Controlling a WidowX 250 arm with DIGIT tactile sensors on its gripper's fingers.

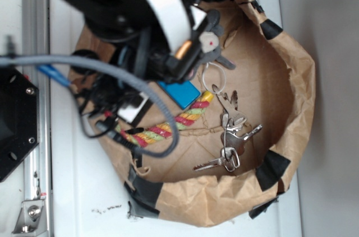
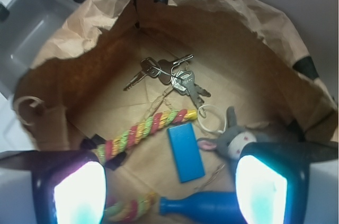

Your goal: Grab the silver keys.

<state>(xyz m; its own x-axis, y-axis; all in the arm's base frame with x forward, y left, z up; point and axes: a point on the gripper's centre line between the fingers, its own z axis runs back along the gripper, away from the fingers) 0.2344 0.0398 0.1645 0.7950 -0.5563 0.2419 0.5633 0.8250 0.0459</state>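
Note:
The silver keys (image 1: pixel 231 136) (image 2: pixel 172 73) lie in a loose bunch on the floor of a brown paper-lined bin (image 1: pixel 297 74) (image 2: pixel 238 28), toward its far side in the wrist view. My gripper (image 2: pixel 169 192) hangs open above the near part of the bin, well short of the keys, with nothing between its glowing fingers (image 2: pixel 79 195). In the exterior view the arm's black and white body (image 1: pixel 140 13) covers the bin's upper left, and the gripper itself is visible beside the grey plush.
A grey plush mouse (image 2: pixel 235 138) (image 1: pixel 210 38) with a white ring (image 2: pixel 212 119) lies by the right finger. A blue rectangular block (image 2: pixel 185 152) (image 1: pixel 180 94), a multicoloured rope (image 2: pixel 145 128) (image 1: pixel 168 128) and a blue bottle (image 2: pixel 204 205) lie below the gripper.

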